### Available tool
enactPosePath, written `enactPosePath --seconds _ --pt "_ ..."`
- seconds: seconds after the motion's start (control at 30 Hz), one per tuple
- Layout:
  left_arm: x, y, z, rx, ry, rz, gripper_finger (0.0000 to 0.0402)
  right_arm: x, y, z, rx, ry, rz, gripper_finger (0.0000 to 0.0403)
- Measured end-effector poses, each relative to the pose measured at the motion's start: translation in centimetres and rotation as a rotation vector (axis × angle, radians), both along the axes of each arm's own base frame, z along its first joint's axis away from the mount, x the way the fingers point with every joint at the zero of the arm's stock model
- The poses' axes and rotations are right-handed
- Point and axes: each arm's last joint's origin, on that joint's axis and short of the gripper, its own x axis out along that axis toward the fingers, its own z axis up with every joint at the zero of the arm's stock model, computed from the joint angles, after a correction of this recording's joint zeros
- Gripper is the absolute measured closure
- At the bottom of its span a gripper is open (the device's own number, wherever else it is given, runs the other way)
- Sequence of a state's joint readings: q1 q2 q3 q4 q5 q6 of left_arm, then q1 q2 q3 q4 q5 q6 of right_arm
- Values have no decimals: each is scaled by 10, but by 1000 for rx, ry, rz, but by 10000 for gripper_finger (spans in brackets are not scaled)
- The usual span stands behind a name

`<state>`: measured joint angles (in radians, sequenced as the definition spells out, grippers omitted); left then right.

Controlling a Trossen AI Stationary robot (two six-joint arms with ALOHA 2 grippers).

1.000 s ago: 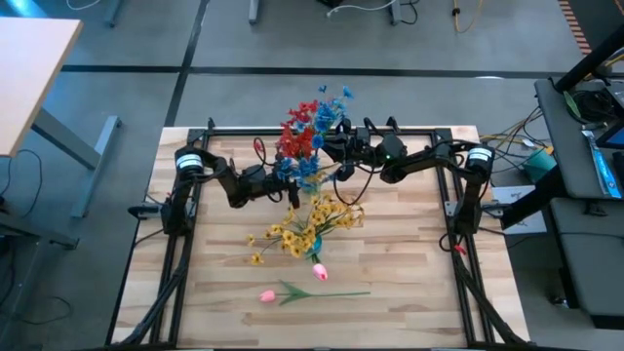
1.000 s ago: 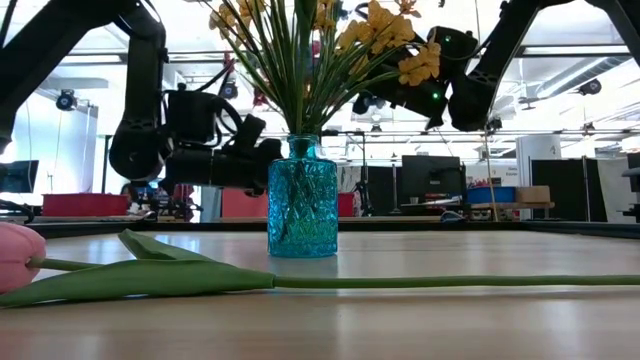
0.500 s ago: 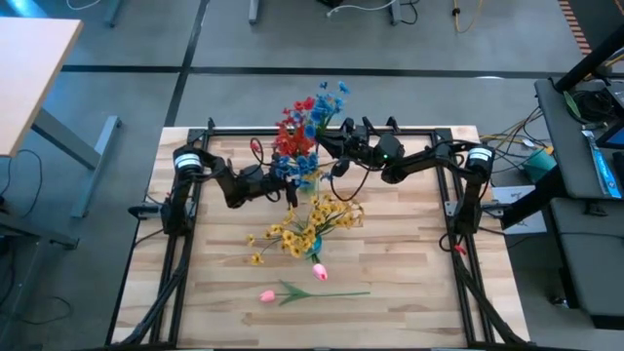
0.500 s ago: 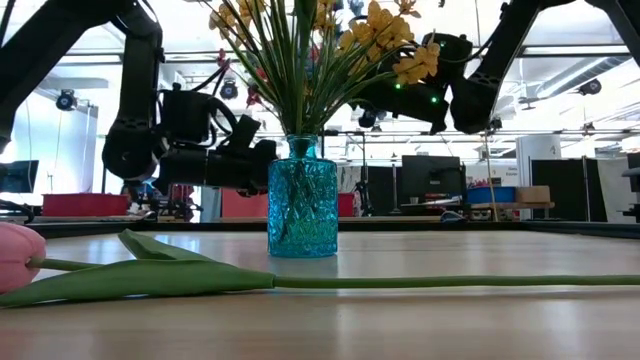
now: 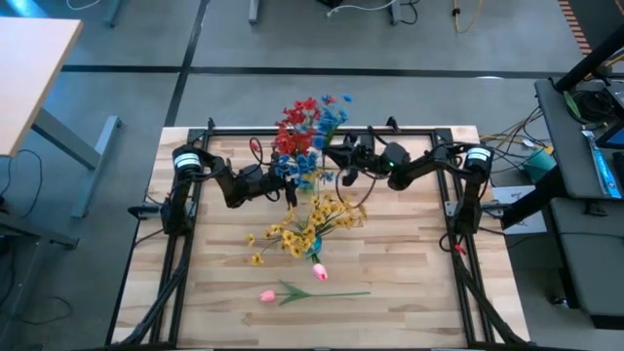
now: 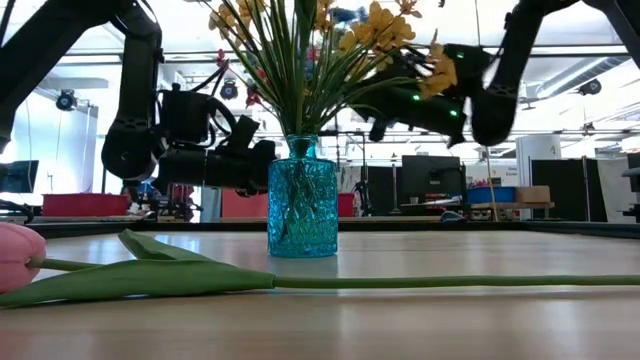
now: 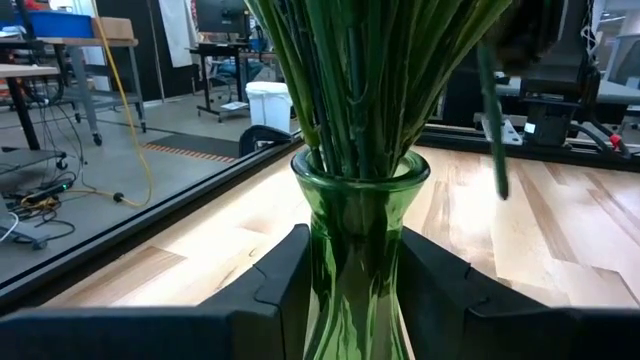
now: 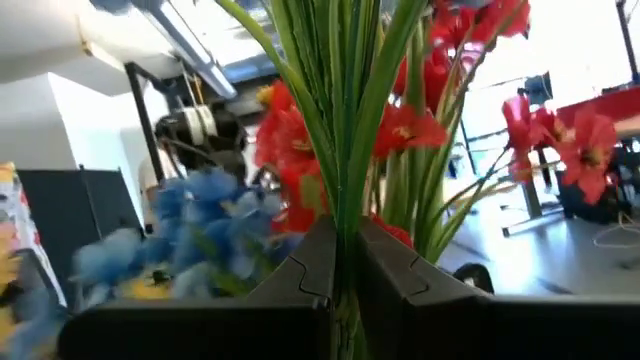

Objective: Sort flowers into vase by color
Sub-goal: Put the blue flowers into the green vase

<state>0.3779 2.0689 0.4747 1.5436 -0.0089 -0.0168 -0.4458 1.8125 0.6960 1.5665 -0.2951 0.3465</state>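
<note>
A green glass vase (image 7: 358,230) stands on the far half of the table with red and blue sprays (image 5: 297,132) in it. My left gripper (image 5: 276,178) is shut around this vase. My right gripper (image 5: 341,156) is just right of the bouquet, above vase height, shut on a thin green stem. I cannot tell which blossoms are on that stem. A teal vase (image 6: 302,200) with yellow sprays (image 5: 312,222) stands mid-table. One pink tulip (image 5: 292,292) lies flat near the front edge. A second pink bud (image 5: 319,271) shows beside the teal vase. My left gripper (image 7: 355,290) holds the green vase by its neck below the mouth (image 7: 355,255), one finger on each side, coming level from the table's left. The vase is upright. My right gripper (image 8: 340,270) pinches a thin green stem (image 8: 340,235) between its two fingers. The stem's lower end (image 7: 495,150) hangs free beside the green vase, outside its mouth.
Black frame rails (image 5: 292,130) border the table at its far edge and both sides. The teal vase's yellow sprays spread wide between the arms and the front. Bare wood lies at the near left (image 5: 214,292) and near right (image 5: 409,283).
My right gripper has moved down and a little toward the near edge, still beside the bouquet, still shut on the stem. The blossoms at the bouquet's top right have shifted with it. My left gripper and the green vase have stayed put.
</note>
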Motion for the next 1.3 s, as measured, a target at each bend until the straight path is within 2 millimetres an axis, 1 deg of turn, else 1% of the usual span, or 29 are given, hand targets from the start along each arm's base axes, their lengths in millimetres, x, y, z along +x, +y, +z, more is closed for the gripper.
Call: enactPosePath --seconds 0.07,0.13,0.2,0.3,0.4,0.53,0.8,1.0,1.13,1.3 --pt "0 0 0 -1 0 0 296 -3 3 -5 -19 20 -29 385" --pt "0 0 0 -2 1 0 296 -2 7 -7 -48 33 -51 385" --pt "0 0 0 -1 1 1 296 2 10 -2 -57 9 -57 385" --pt "0 0 0 0 2 1 296 8 10 5 -51 -18 14 385" --pt "0 0 -1 -2 2 1 296 14 16 10 -100 -34 53 385" --pt "-1 0 -1 -1 6 0 296 19 18 17 -159 -52 47 385" --pt "-7 -3 -5 -10 27 -9 297 29 19 31 -180 -109 45 385" --pt "-7 -4 -4 -11 20 -42 297 34 19 40 -205 -140 43 385" --pt "-6 -5 -4 -17 15 -76 297 36 21 40 -217 -141 8 385" --pt "-4 -5 -3 -17 9 -93 297 46 23 25 -209 -110 5 385"
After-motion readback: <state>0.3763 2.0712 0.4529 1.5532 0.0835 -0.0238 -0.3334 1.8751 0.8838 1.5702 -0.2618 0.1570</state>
